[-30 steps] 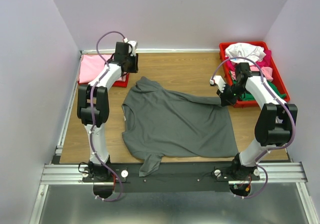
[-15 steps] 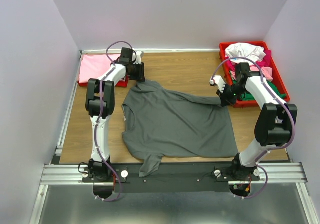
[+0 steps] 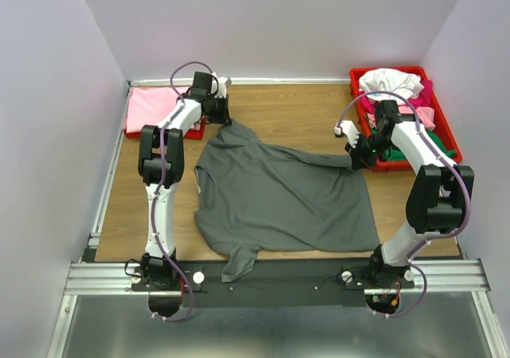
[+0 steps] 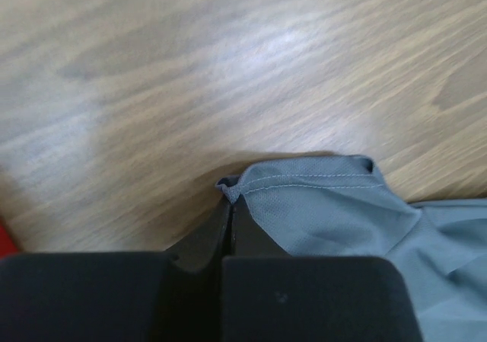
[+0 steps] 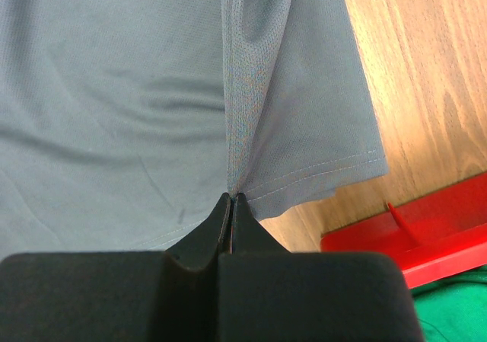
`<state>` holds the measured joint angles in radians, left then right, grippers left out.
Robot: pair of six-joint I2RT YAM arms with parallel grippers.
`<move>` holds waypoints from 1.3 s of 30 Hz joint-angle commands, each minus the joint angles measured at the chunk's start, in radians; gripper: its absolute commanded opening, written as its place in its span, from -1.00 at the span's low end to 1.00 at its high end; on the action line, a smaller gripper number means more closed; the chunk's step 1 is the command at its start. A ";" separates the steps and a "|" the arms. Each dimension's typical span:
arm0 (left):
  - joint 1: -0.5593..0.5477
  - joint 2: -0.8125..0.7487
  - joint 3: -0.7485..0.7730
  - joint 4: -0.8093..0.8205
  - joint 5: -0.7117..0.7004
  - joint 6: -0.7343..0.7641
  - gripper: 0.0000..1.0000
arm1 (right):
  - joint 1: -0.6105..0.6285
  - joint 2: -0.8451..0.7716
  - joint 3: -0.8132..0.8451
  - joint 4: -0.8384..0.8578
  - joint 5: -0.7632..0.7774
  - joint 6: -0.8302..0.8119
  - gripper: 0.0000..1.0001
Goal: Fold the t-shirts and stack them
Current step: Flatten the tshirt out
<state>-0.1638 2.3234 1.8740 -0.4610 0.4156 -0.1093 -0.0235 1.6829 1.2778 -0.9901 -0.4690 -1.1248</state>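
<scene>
Grey shirt (image 3: pixel 279 198) spread on the wooden surface (image 3: pixel 287 107), held at two points.
I see my left pincer (image 4: pixel 230 199) clamped tight on the shirt's far-left sleeve hem; my right pincer (image 5: pixel 230 197) is closed on a raised fold at its far-right corner; a red tray (image 3: pixel 396 166) of loose shirts (image 3: pixel 390 83) sits just right of that corner.
</scene>
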 commanded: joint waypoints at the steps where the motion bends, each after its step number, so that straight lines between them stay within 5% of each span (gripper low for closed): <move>1: 0.007 -0.048 0.071 0.042 0.011 -0.030 -1.00 | -0.006 0.003 0.017 -0.010 -0.034 0.019 -0.99; 9: 0.009 -0.269 -0.005 0.195 -0.023 -0.041 -1.00 | -0.007 0.012 0.152 -0.016 -0.040 0.074 -0.99; 17: 0.009 -0.564 -0.157 0.334 -0.115 0.033 -1.00 | -0.006 -0.009 0.561 -0.021 0.041 0.148 -0.99; 28: 0.007 -1.238 -0.398 0.676 -0.294 0.033 -1.00 | -0.006 -0.172 1.029 0.054 0.078 0.204 -0.99; 39: 0.007 -1.452 -0.208 0.771 -0.256 -0.084 -1.00 | -0.006 -0.356 1.178 0.320 0.139 0.307 -0.99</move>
<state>-0.1593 0.8646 1.6249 0.2928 0.1707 -0.1585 -0.0235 1.3334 2.4084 -0.7589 -0.4088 -0.8639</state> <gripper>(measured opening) 0.008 0.009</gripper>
